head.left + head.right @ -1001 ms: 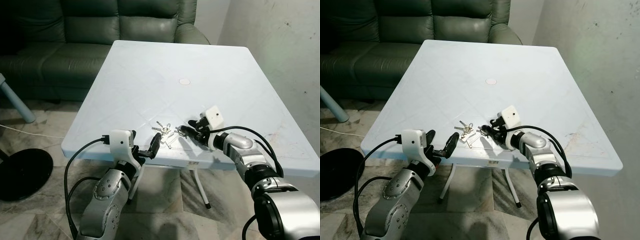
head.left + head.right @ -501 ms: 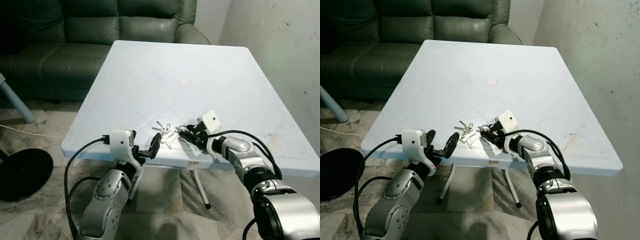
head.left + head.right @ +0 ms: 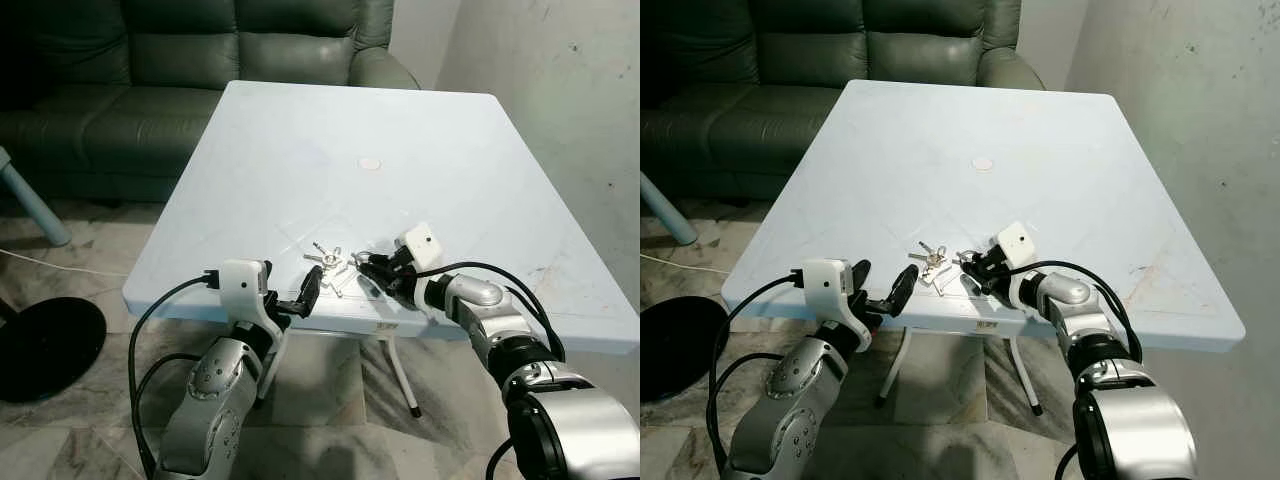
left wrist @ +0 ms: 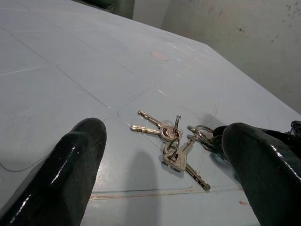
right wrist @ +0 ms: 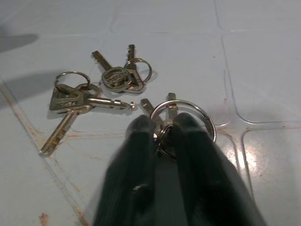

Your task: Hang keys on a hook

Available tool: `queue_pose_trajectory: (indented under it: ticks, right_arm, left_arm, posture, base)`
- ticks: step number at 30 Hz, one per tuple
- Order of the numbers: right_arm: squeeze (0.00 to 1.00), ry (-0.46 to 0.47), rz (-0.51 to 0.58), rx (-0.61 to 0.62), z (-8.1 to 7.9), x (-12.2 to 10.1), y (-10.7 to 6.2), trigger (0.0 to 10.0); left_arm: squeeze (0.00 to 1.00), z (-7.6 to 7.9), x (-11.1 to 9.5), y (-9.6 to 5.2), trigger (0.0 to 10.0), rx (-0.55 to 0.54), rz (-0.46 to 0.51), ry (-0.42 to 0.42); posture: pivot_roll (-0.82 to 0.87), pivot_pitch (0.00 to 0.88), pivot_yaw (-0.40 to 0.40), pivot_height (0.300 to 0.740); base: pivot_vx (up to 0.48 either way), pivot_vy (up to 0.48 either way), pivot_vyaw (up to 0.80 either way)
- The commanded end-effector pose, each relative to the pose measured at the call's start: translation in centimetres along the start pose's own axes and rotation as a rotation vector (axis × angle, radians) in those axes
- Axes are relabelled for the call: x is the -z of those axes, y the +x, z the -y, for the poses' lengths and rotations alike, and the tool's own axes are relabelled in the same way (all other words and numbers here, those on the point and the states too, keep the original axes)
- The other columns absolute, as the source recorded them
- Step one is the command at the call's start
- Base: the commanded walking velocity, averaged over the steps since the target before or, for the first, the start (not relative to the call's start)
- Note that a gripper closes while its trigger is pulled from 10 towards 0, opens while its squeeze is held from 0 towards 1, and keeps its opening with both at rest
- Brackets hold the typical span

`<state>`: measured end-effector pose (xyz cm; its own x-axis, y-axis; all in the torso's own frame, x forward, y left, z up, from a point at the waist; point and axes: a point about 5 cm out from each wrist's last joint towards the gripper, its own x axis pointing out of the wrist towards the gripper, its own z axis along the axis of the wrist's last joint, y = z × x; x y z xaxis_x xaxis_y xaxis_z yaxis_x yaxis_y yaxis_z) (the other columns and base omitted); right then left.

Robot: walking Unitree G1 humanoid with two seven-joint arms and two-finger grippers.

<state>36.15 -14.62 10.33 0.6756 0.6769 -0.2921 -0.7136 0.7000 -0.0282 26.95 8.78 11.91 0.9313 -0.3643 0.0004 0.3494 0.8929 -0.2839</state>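
Left eye view: pale table (image 3: 300,130) (scuffed), green sofa (image 3: 180,60) behind, keys (image 3: 335,265).

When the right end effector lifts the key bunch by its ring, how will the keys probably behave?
The keys will probably dangle and swing, since they hang loosely on several linked rings. The right end effector pinches only a thin metal ring, so it may slip. On the smooth table, pushed keys would likely slide.
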Motion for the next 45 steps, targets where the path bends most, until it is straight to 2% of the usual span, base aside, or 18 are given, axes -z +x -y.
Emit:
queue_pose_trajectory:
  ticks: [1, 8, 15, 17, 18, 19, 20, 21, 22, 23, 25, 29, 32, 33, 34, 36, 40, 45]
  right_arm:
    - [0.00, -0.016, 0.011, -0.006, 0.2, -0.2, -0.3, 0.0]
    - [0.00, -0.046, 0.016, 0.006, 0.2, -0.3, -0.3, 0.0]
    - [0.00, -0.233, -0.032, 0.087, 0.2, -0.1, -0.1, 0.0]
    - [0.00, -0.268, 0.029, 0.099, 0.1, -0.8, -0.1, 0.0]
    - [0.00, -0.221, 0.060, 0.110, 0.2, -1.1, 0.0, 0.0]
    - [0.00, -0.183, 0.078, 0.118, 0.2, -1.2, 0.0, 4.7]
    - [0.00, -0.137, 0.116, 0.131, 0.3, -1.6, 0.1, 10.0]
    - [0.00, -0.074, 0.186, 0.155, 0.4, -2.4, 0.2, 10.0]
    - [0.00, -0.074, 0.186, 0.155, 0.4, -2.4, 0.2, 10.0]
    - [0.00, 0.022, 0.310, 0.180, 0.7, -3.5, 0.1, 10.0]
    - [0.00, 0.041, 0.336, 0.181, 0.8, -3.8, 0.1, 10.0]
    - [0.00, 0.212, 0.537, 0.219, 1.1, -5.4, -0.2, 10.0]
    - [0.00, 0.282, 0.576, 0.234, 1.3, -5.6, -0.1, 10.0]
    - [0.00, 0.372, 0.609, 0.297, 1.6, -5.7, -0.1, 10.0]
    - [0.00, 0.385, 0.607, 0.335, 1.6, -5.6, 0.0, 10.0]
    - [0.00, 0.390, 0.595, 0.402, 1.5, -5.5, 0.1, 10.0]
    - [0.00, 0.309, 0.543, 0.547, 1.8, -5.3, 0.0, 10.0]
    - [0.00, 0.116, 0.563, 0.576, 0.9, -6.5, -0.2, 10.0]
  left_arm:
    - [0.00, 1.1, 0.0, 0.3, 10.0, 0.008, 0.013, -0.040]
    - [0.00, 1.1, -0.1, 0.4, 10.0, 0.007, 0.017, -0.037]
    - [0.00, 1.0, -0.2, 0.4, 10.0, 0.003, 0.020, -0.036]
    - [0.00, 1.0, -0.2, 0.4, 10.0, 0.003, 0.021, -0.035]
    - [0.00, 1.0, -0.2, 0.5, 10.0, 0.003, 0.021, -0.036]
    - [0.00, 1.0, -0.2, 0.5, 10.0, 0.003, 0.022, -0.037]
    - [0.00, 1.0, -0.2, 0.5, 10.0, 0.004, 0.021, -0.036]
    - [0.00, 1.1, -0.2, 0.5, 10.0, 0.005, 0.021, -0.036]
    - [0.00, 1.1, -0.2, 0.5, 10.0, 0.005, 0.021, -0.036]
    - [0.00, 1.1, -0.2, 0.5, 10.0, 0.006, 0.021, -0.035]
    - [0.00, 1.1, -0.2, 0.5, 10.0, 0.007, 0.021, -0.034]
    - [0.00, 1.1, -0.3, 0.6, 10.0, 0.011, 0.024, -0.031]
    - [0.00, 1.0, -0.3, 0.6, 10.0, 0.011, 0.024, -0.028]
    - [0.00, 0.8, -0.4, 0.8, 10.0, 0.017, 0.033, 0.005]
    - [0.00, 0.4, -0.4, 0.9, 10.0, 0.005, 0.030, 0.027]
    - [0.00, -0.6, -0.7, 1.1, 10.0, -0.021, 0.038, 0.053]
    - [0.00, -2.1, -1.6, 1.7, 10.0, -0.068, 0.056, 0.099]
    - [0.00, -4.0, -3.6, 2.7, 10.0, -0.156, 0.120, 0.091]
  posture:
    - [0.06, 0.063, -0.073, 0.732]
    - [0.07, 0.072, -0.073, 0.732]
    - [0.07, 0.072, -0.071, 0.732]
    - [0.07, 0.072, -0.071, 0.732]
    - [0.07, 0.071, -0.072, 0.732]
    - [0.07, 0.070, -0.072, 0.732]
    - [0.07, 0.070, -0.072, 0.732]
    - [0.06, 0.068, -0.071, 0.732]
    - [0.06, 0.068, -0.071, 0.732]
    - [0.07, 0.068, -0.070, 0.732]
    - [0.07, 0.068, -0.070, 0.732]
    - [0.07, 0.065, -0.071, 0.732]
    - [0.07, 0.065, -0.071, 0.732]
    - [0.07, 0.065, -0.071, 0.732]
    - [0.07, 0.063, -0.079, 0.732]
    - [0.07, 0.060, -0.080, 0.732]
    - [0.08, 0.058, -0.080, 0.732]
    - [0.07, 0.046, -0.073, 0.732]
  base:
    - [0.000, 0.000, 0.00]
    - [0.000, 0.000, 0.00]
    - [0.000, 0.000, 0.00]
    - [0.000, 0.000, 0.00]
    - [0.000, 0.000, 0.00]
    - [0.000, 0.000, 0.00]
    - [0.000, 0.000, 0.00]
    - [0.000, 0.000, 0.00]
    - [0.000, 0.000, 0.00]
    - [0.000, 0.000, 0.00]
    - [0.000, 0.000, 0.00]
    - [0.000, 0.000, 0.00]
    - [0.000, 0.000, 0.00]
    - [0.000, 0.000, 0.00]
    - [0.000, 0.000, 0.00]
    - [0.000, 0.000, 0.00]
    - [0.000, 0.000, 0.00]
    - [0.000, 0.000, 0.00]
